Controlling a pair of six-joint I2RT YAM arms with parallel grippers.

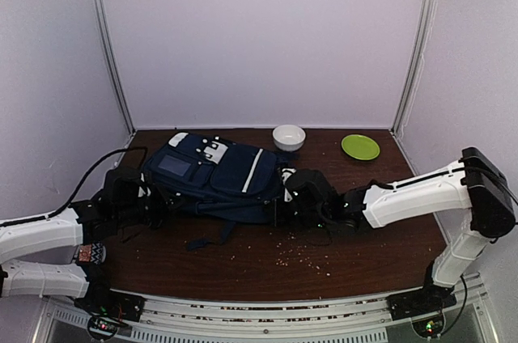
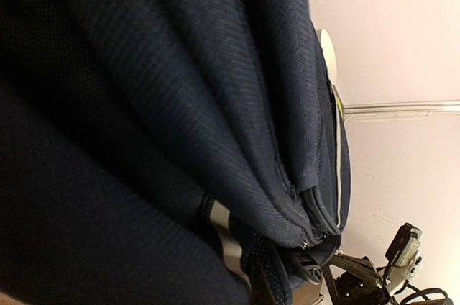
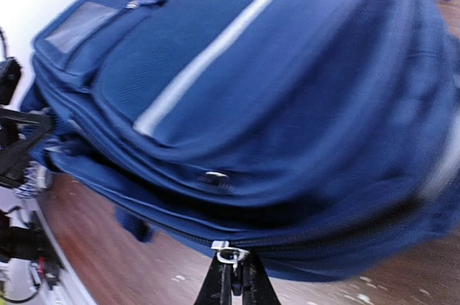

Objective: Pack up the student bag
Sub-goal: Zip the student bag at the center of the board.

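Right wrist view: right gripper pinched closed on silver zipper pull at edge of student bag. Top view: left gripper closed, against bag's left end. Bag lies flat on table between both grippers; white bowl just behind.

Left wrist: bag fills most of frame, own fingers hidden. Top: left gripper tips lost against bag's end. Right wrist: right gripper cropped by bottom edge, bag blurred at frame right. Near worktop front edge, specks too small to ID.
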